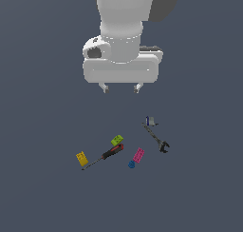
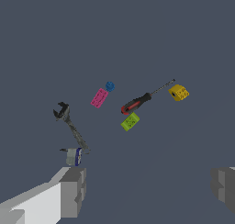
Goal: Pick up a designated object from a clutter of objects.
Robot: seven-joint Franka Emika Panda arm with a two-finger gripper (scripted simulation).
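The designated object, a yellow-orange studded brick (image 1: pixel 81 158) (image 2: pixel 178 92), lies at the exterior view's left end of the clutter, just beside the screwdriver's tip. My gripper (image 1: pixel 120 88) (image 2: pixel 149 188) hangs high above the floor, well apart from the brick, open and with nothing between its fingers. The clutter also holds a red-and-black-handled screwdriver (image 1: pixel 107 155) (image 2: pixel 139 102), a lime-green brick (image 1: pixel 117 140) (image 2: pixel 130 121), a pink brick (image 1: pixel 138 155) (image 2: pixel 99 98) and a small blue piece (image 1: pixel 131 164) (image 2: pixel 109 86).
A dark wrench (image 1: pixel 157 139) (image 2: pixel 70 124) lies at the exterior view's right of the clutter, with a small grey-and-blue piece (image 1: pixel 150 121) (image 2: pixel 74 156) at its far end. Everything rests on a flat dark grey floor (image 1: pixel 42 198).
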